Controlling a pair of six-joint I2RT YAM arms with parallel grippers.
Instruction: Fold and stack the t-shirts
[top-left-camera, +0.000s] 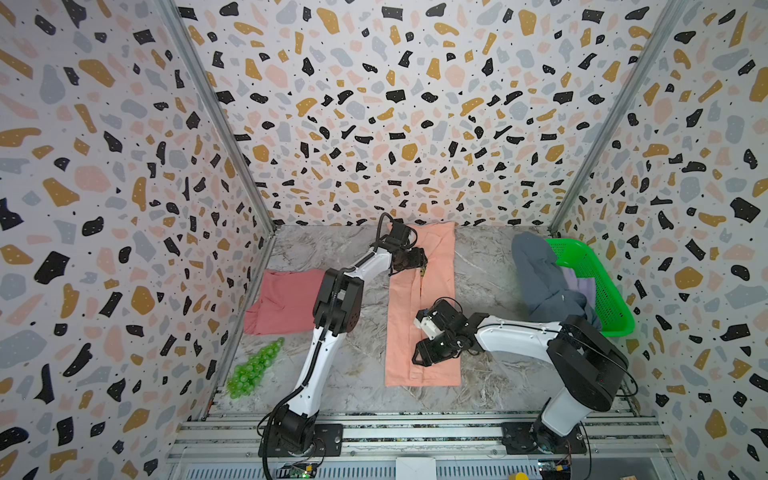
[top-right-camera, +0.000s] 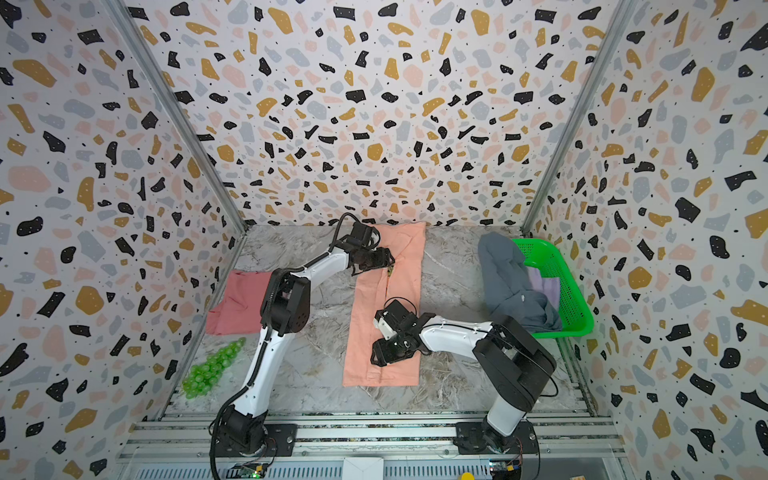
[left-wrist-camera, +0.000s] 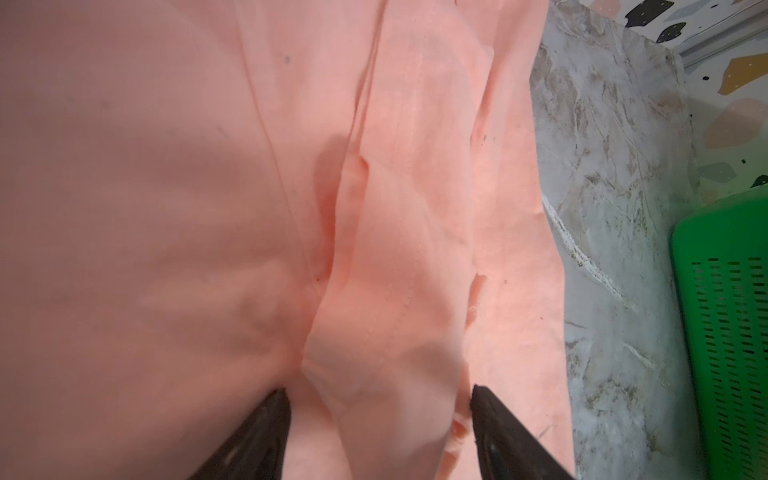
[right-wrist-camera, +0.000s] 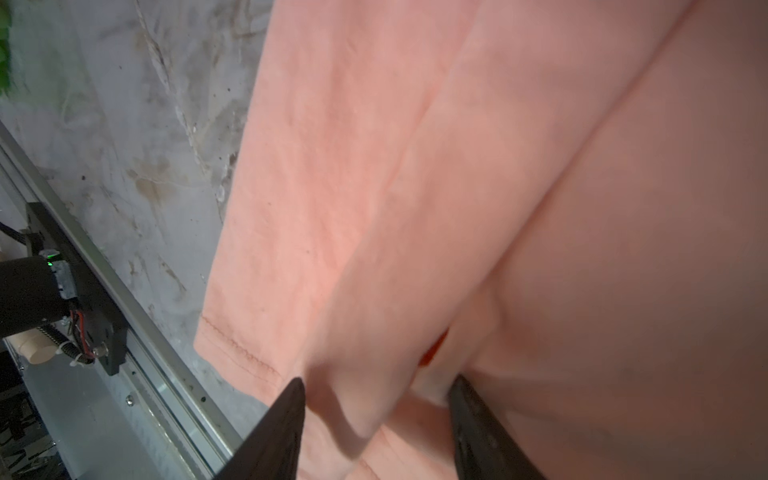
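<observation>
Peach t-shirt (top-left-camera: 440, 257) lay as a long folded strip mid-way across the desk (top-left-camera: 490, 291). Left hand (top-left-camera: 422, 266) reached onto its far half, right hand (top-left-camera: 419, 356) bent down onto its near half; both jaws stood apart, straddling cloth folds.

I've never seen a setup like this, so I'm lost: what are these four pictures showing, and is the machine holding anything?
Two white robot arms stand at a marble table, each ending in a two-fingered gripper. Two pictures look down from overhead; the other two come from cameras on the wrists. A long folded peach shirt lies mid-table, a red shirt and green balls at the left, a grey-blue shirt draped over a green basket at the right, a lavender shirt inside. The left gripper and right gripper both reach down to the peach shirt, jaws apart around a fold of cloth; nothing is lifted.
</observation>
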